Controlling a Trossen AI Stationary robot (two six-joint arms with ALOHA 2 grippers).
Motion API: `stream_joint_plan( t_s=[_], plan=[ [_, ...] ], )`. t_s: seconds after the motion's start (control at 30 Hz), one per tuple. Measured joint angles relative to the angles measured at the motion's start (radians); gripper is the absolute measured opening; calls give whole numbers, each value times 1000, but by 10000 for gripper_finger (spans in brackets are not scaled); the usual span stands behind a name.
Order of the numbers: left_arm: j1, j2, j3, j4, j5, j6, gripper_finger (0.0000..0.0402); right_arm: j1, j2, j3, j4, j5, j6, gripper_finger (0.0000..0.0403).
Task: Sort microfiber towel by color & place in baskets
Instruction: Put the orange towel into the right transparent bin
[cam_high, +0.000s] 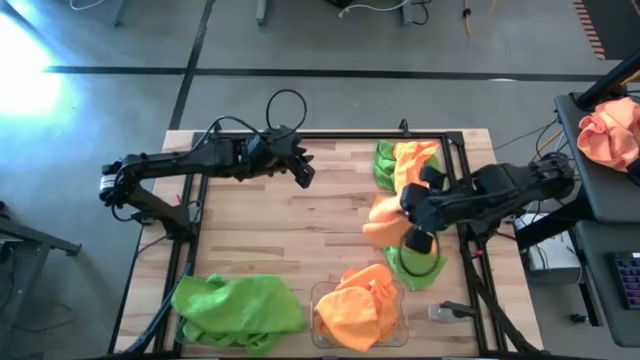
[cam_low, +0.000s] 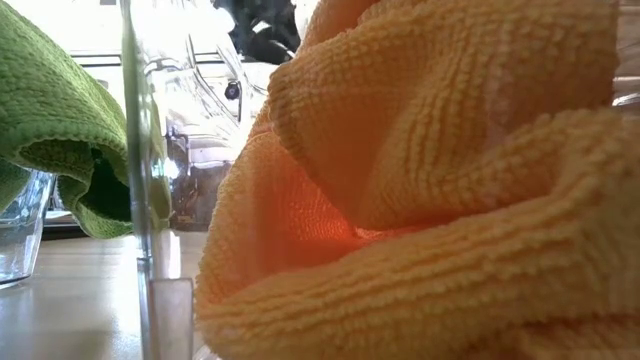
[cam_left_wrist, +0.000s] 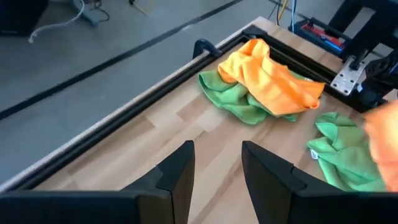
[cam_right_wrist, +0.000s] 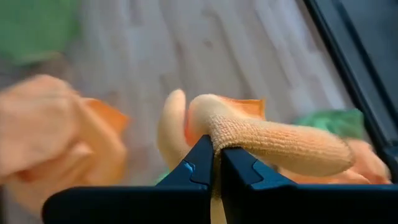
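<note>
My right gripper (cam_high: 410, 214) hangs over the table's right half, shut on an orange towel (cam_high: 384, 222). A green towel (cam_high: 416, 263) lies flat on the wood just nearside of it. At the far right corner a heap of green and orange towels (cam_high: 404, 160) rests on the table. Two clear baskets stand at the near edge. The left basket (cam_low: 20, 232) is heaped with green towels (cam_high: 238, 310), and the right basket (cam_high: 402, 296) holds orange towels (cam_high: 358, 306). My left gripper (cam_high: 304, 174) hovers open over the far middle of the table and holds nothing. My right gripper pinches a rolled fold of the orange towel (cam_right_wrist: 219, 132) between its two fingertips (cam_right_wrist: 200, 163). The fold lies across the fingers, and cloth droops to either side of them. I cannot tell whether the towel's lower part touches the table.
A black rail (cam_left_wrist: 155, 87) frames the table's far and side edges. A peach cloth bundle (cam_high: 612, 134) sits on a separate stand to the right. A small clear object (cam_high: 446, 312) lies by the near right corner. Bare wood (cam_high: 300, 230) spans the table's middle.
</note>
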Motion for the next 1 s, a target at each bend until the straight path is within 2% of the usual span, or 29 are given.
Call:
stream_joint_plan(
  t_s=[0.17, 0.47, 0.7, 1.0],
  plan=[
    [-7, 16, -1, -5, 2, -44, 118, 108, 2, 66, 63, -1, 0, 9],
    [-38, 79, 0, -6, 4, -86, 118, 259, 5, 100, 246, 6, -4, 9],
    [-56, 137, 0, -18, 5, -88, 118, 312, 27, 154, 398, 7, -69, 9],
    [-64, 166, 0, -22, 7, -8, 118, 325, 150, 305, 415, 6, -91, 9]
  ],
)
